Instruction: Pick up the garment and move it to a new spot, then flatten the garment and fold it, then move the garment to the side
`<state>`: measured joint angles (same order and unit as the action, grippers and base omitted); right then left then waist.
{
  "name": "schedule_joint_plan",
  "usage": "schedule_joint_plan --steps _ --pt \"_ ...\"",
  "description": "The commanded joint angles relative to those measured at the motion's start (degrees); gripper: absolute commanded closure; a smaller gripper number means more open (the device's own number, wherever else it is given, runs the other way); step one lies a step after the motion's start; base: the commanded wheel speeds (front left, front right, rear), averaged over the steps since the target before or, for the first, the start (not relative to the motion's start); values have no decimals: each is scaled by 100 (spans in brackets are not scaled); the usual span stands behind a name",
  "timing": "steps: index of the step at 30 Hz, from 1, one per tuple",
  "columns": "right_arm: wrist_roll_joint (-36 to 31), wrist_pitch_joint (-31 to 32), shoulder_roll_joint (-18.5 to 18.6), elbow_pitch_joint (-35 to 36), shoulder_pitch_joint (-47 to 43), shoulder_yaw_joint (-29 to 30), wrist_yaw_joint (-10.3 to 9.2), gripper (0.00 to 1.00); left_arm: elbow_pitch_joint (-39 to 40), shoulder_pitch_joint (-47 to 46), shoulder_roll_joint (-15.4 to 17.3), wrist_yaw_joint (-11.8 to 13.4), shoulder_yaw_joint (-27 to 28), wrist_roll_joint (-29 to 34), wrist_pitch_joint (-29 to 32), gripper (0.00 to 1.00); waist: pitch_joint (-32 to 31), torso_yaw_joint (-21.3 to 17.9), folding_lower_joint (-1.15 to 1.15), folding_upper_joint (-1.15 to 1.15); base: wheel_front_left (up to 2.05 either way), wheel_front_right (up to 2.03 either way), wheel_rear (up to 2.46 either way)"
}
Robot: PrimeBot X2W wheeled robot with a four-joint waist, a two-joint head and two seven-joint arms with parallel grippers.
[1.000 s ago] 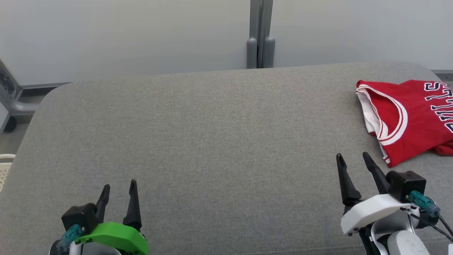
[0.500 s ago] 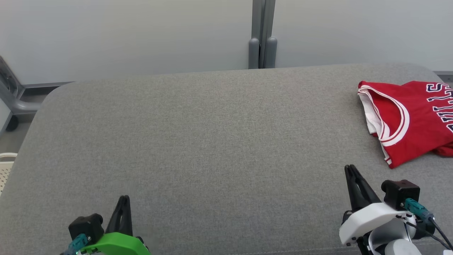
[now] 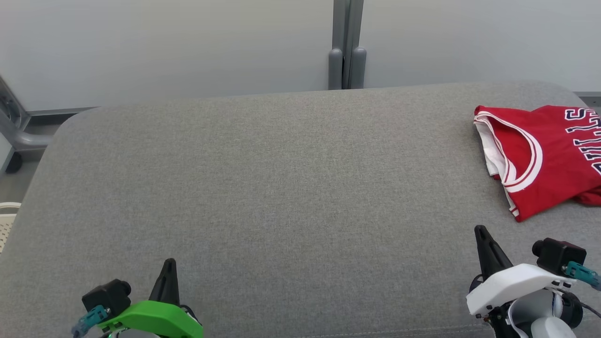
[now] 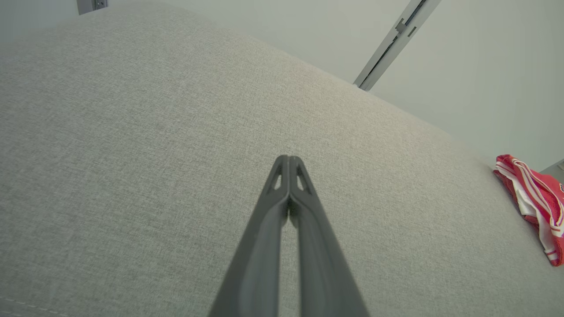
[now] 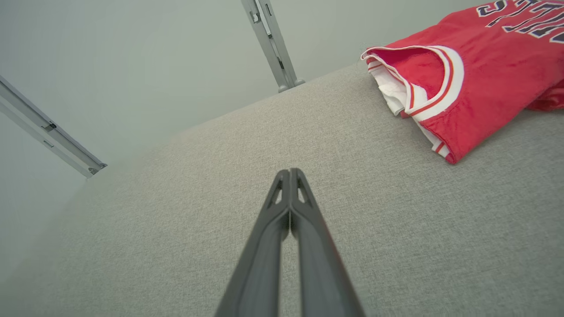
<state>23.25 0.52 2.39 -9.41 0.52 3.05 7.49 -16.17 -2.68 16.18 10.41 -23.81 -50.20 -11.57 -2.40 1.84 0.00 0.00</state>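
Note:
The garment, a red jersey with white trim and dark lettering, lies folded at the far right of the grey padded table. It also appears at the right edge of the left wrist view as the garment and at the upper right of the right wrist view as the garment. My left gripper sits shut and empty at the lower left, its tips together. My right gripper is shut and empty at the lower right, a short way in front of the jersey and apart from it.
A grey post stands against the pale wall behind the table. A grey metal frame and a white perforated basket lie off the table's left edge.
Both grippers have gone from open to shut with nothing between their fingers, and both have drawn back toward the table's near edge. The jersey has not moved.

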Motion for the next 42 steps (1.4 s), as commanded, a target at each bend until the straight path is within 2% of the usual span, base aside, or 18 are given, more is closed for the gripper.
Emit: schedule_joint_plan --steps 1,19,42 --pt "245 51 17 37 201 83 1 100 47 -233 -21 -80 114 -158 32 100 3 -2 0 0 0 0 0" --pt "1864 472 29 -214 448 549 1 100 -137 -522 -357 -530 508 -1274 218 100 44 -33 0 0 0 0 0" --pt "3362 875 41 -461 676 995 1 100 -299 -777 -673 -947 878 -2312 393 100 92 -70 0 0 0 0 0"
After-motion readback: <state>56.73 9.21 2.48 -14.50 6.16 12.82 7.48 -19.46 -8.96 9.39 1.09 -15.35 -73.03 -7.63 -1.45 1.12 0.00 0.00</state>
